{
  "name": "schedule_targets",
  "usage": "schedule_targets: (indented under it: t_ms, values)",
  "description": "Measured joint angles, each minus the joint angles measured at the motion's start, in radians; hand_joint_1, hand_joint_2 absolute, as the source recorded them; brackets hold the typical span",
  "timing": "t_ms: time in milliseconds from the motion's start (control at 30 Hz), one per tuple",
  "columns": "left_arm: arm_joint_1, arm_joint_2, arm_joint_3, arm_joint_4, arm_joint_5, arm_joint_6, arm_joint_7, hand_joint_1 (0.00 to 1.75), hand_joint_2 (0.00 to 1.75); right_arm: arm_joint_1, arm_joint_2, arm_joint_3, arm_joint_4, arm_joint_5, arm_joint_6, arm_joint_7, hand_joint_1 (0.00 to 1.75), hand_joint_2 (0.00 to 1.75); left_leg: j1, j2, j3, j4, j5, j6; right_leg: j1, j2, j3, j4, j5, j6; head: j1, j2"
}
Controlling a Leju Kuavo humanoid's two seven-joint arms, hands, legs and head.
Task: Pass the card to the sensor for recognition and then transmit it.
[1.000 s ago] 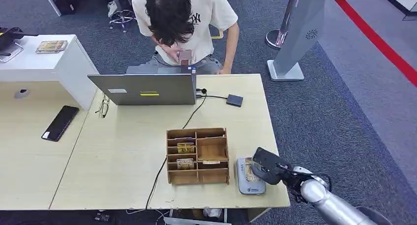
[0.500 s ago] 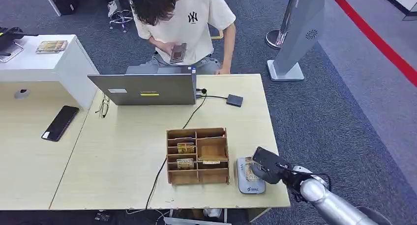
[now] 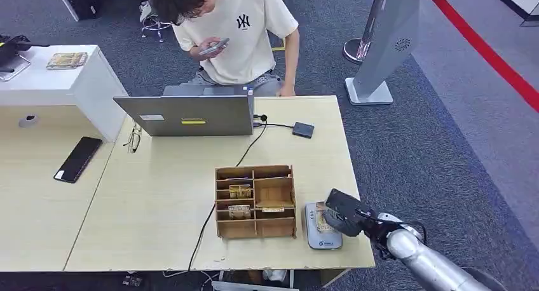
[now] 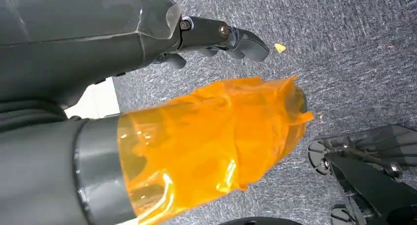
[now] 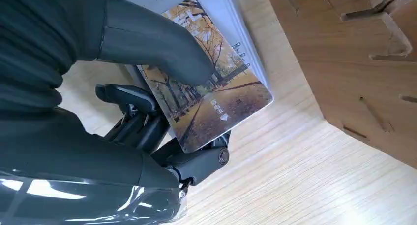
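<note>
My right hand (image 3: 343,213) holds a card (image 5: 211,97) printed with an autumn tree-lined path, thumb on top and fingers (image 5: 147,129) beneath. The card (image 3: 323,218) hovers flat over the grey card reader (image 3: 320,235) at the table's near right corner, beside the wooden slotted box (image 3: 255,201). In the right wrist view the reader (image 5: 231,23) shows under the card's far edge. My left hand (image 4: 216,36) hangs over grey carpet, its fingers open with nothing in them, and an orange film-wrapped part (image 4: 211,146) sits beside it.
A person (image 3: 232,24) stands behind the table looking at a phone (image 3: 213,46). A laptop (image 3: 191,113), glasses (image 3: 133,138), a black phone (image 3: 77,158) and a small dark box (image 3: 303,129) with a cable lie on the table (image 3: 159,196). More cards sit in the box slots.
The person behind the table straightened up and raised the phone. My right hand and the card stayed nearly still over the reader.
</note>
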Motion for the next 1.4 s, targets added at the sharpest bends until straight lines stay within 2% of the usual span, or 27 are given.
schedule_targets:
  t_ms: [1400]
  values:
    - [-0.002, 0.000, 0.000, 0.000, 0.001, -0.002, 0.000, 0.00, 0.00, -0.011, 0.001, 0.007, 0.016, -0.012, 0.000, -0.006, 1.75, 1.75, 0.000, 0.000, 0.001, 0.000, 0.000, 0.000, 0.000, 0.000, 0.001, 0.000, 0.000, 0.000, 0.000, 0.000]
